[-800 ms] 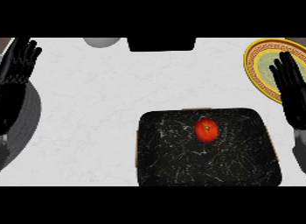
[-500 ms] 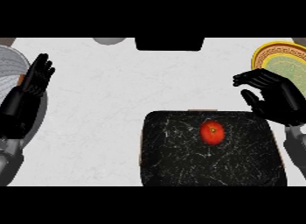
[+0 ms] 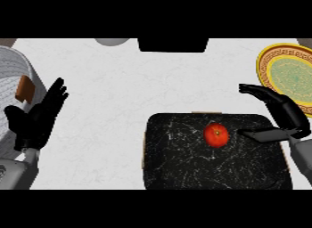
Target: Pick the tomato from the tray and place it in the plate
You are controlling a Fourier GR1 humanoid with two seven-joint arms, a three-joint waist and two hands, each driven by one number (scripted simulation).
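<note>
A red tomato lies on the black marbled tray, in its upper middle. My right hand hovers at the tray's right edge, just right of the tomato, open with fingers arched and thumb pointing at the fruit, not touching it. The yellow patterned plate sits at the far right, beyond that hand. My left hand is open at the left, fingers straight, away from the tray.
A large grey round dish with a brown piece on its rim fills the left edge. A black box and a grey bowl stand at the counter's back edge.
My right hand has dropped from in front of the plate to the tray's right edge beside the tomato, turning its thumb inward. The left hand moved inward. The view shifted slightly left.
</note>
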